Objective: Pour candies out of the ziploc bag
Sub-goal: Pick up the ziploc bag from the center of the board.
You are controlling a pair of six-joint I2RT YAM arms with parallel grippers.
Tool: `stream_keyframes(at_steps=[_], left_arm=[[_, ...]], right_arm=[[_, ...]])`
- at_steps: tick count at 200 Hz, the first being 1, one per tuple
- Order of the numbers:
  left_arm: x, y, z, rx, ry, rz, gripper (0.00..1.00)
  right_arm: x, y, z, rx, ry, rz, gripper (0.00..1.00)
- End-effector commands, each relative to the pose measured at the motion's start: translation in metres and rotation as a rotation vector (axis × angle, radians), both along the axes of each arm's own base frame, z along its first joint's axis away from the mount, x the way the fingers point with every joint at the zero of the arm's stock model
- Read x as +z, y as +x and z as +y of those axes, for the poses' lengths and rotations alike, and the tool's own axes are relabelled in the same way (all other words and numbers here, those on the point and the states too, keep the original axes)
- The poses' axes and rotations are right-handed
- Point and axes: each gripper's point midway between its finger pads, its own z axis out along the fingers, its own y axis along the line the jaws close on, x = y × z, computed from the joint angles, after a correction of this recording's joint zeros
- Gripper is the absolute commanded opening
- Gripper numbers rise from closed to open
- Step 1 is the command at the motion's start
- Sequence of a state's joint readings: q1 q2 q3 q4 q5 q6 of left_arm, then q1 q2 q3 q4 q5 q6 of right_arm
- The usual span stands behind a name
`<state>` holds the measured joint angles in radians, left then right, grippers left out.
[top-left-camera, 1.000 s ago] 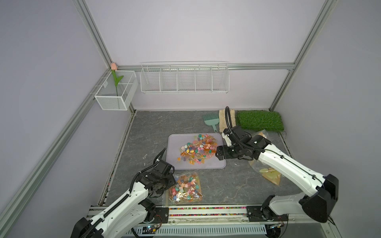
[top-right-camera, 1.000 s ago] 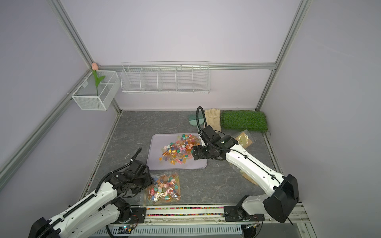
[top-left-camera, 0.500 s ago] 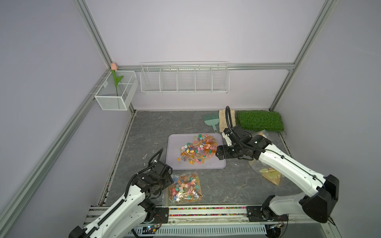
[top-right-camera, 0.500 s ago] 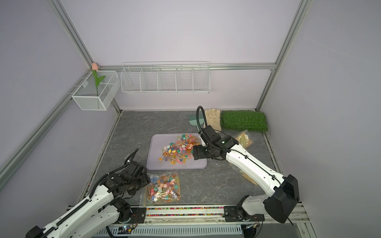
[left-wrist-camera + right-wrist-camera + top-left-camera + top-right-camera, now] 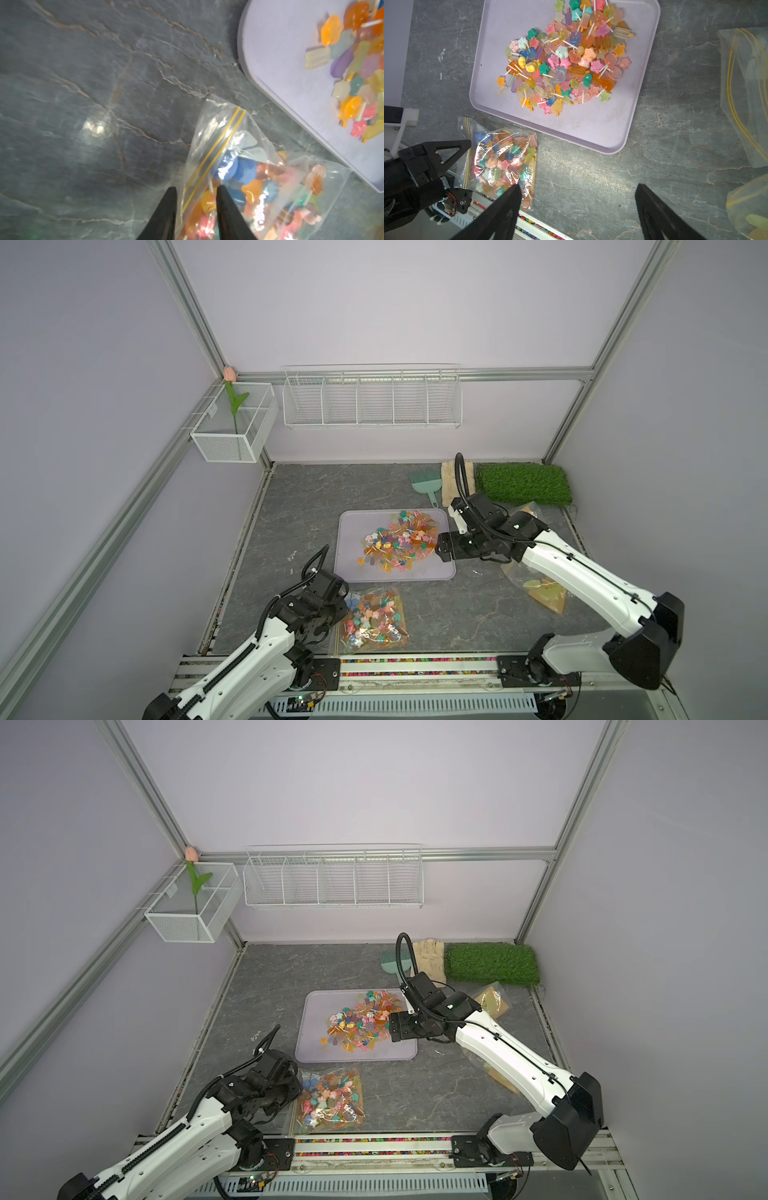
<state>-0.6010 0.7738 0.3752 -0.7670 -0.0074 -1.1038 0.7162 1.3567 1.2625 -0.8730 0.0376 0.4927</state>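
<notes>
Dozens of candies (image 5: 376, 620) are lying inside the clear zip bag (image 5: 397, 605), which is resting flat on the grey floor (image 5: 299, 506) just beyond the front rail (image 5: 415, 662), so this batch is not yet poured. The left gripper (image 5: 196, 190) is sitting at the bag's left edge with its two fingers astride the yellow zip strip (image 5: 217, 149), narrowly apart, with film between them. Whether they are biting the plastic I cannot tell. That spot looks chosen so the mouth can be gripped and the bag opened or lifted. Just past the bag, near it but apart, the lilac tray (image 5: 347, 556) is lying square to it. It is carrying a loose heap (image 5: 399, 541) of the same candies toward its right half, which suggests it is serving as the place to pour into. The right gripper (image 5: 441, 549) is hovering over the tray's right rim, jaws spread wide and holding nothing, probably placed there to take the bag's other side. Under and beside that arm, two slack bags (image 5: 540, 591) with yellowish contents are lying on the floor. Farther back a teal brush (image 5: 424, 485), a pale glove (image 5: 428, 957) and a green grass mat (image 5: 521, 483) are lying along the wall. Above them a white wire rack (image 5: 372, 402) and a mesh box (image 5: 226, 443) holding a tulip (image 5: 230, 374) are hanging.
</notes>
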Motion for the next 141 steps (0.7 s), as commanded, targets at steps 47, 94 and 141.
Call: stream_keyframes(at_steps=[47,94,141], left_arm=[[-0.006,0.005,-0.021,-0.047,-0.063,0.032,0.0],[0.004,0.01,-0.049,-0.116,-0.081,-0.004,0.0],[0.002,0.021,-0.098,-0.232,-0.12,0.002,0.0]], right_arm=[[0.015,0.0,-0.008,-0.006,-0.018,-0.036,0.89],[0.013,0.0,-0.011,-0.015,-0.028,-0.033,0.89],[0.012,-0.001,-0.023,-0.052,-0.031,-0.031,0.89]])
